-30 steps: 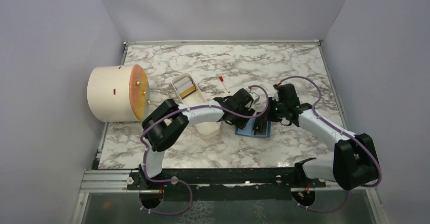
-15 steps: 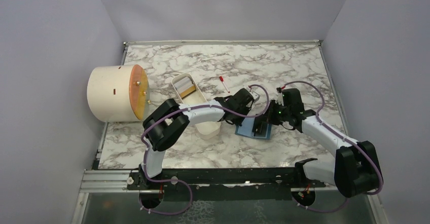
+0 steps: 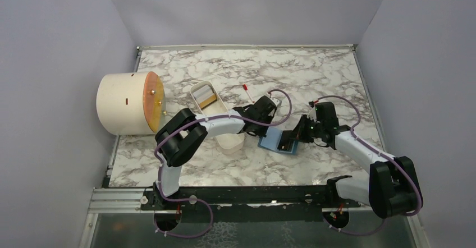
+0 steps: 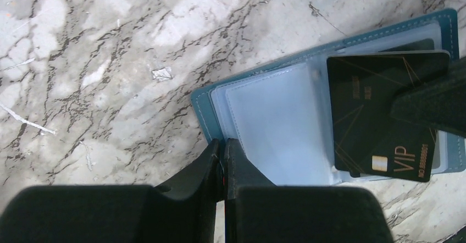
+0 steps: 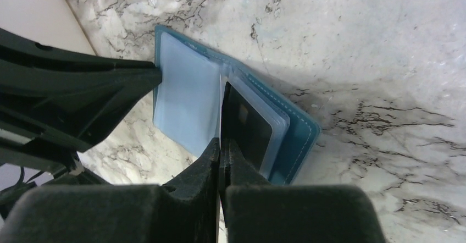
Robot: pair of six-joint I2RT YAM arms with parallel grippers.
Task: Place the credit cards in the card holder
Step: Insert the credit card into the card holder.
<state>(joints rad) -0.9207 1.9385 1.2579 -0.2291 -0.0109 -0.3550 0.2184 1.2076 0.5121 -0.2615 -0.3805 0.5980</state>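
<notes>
Our left gripper [image 4: 222, 144] is pinched shut on the 9 o'clock edge of the open card holder [image 4: 264, 116], which lies on the marble table [image 3: 185, 164]. Our right gripper [image 5: 221, 141] clamps the dark credit card [image 4: 357, 116] over the holder's 3 o'clock half. The card looks stiff, light and slick, so we judge it best held by its outer edge.

Top view high, looking down on whole table [image 3: 236, 68], wrist views close, opposed, sharing card holder [image 4: 264, 116] and black credit card [image 4: 357, 111].
</notes>
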